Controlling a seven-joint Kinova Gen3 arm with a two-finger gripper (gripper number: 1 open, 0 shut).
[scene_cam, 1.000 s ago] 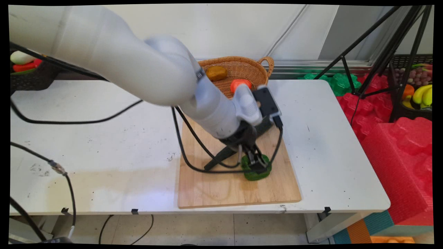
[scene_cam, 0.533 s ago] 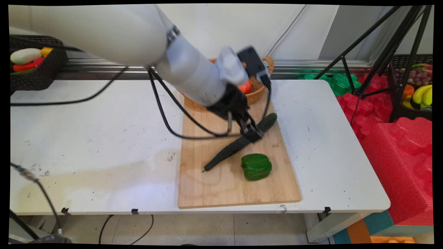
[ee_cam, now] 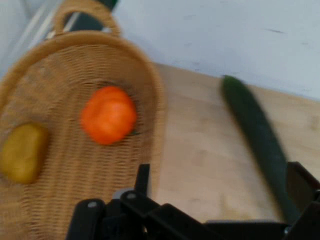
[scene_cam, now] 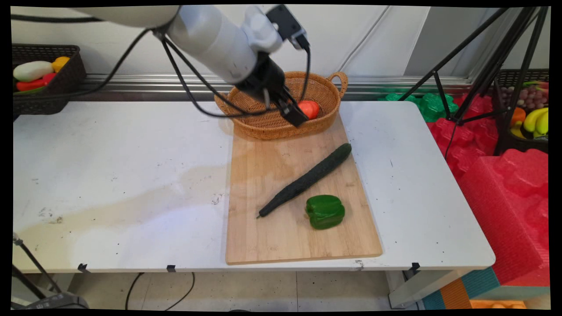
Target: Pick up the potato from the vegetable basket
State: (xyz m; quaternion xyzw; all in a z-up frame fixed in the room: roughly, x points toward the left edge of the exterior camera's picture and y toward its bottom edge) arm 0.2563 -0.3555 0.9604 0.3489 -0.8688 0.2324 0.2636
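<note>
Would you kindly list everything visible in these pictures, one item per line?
Wicker basket: one, tan, at the table's far side, touching the board's far end.
Tomato: one, orange-red, inside the basket.
Potato: one, yellow-brown, inside the basket.
Cutting board: one, light wood, on the table.
Cucumber: one, dark green, lying diagonally on the board.
Bell pepper: one, green, on the board beside the cucumber.
Table: one, white.
Gripper: one, black, above the basket by the tomato, holding nothing.

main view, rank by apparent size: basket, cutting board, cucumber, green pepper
1. cutting board
2. basket, farther from the camera, but clearly smaller than the board
3. cucumber, long and thin
4. green pepper, shorter but thicker than the cucumber, so the last two are close
</note>
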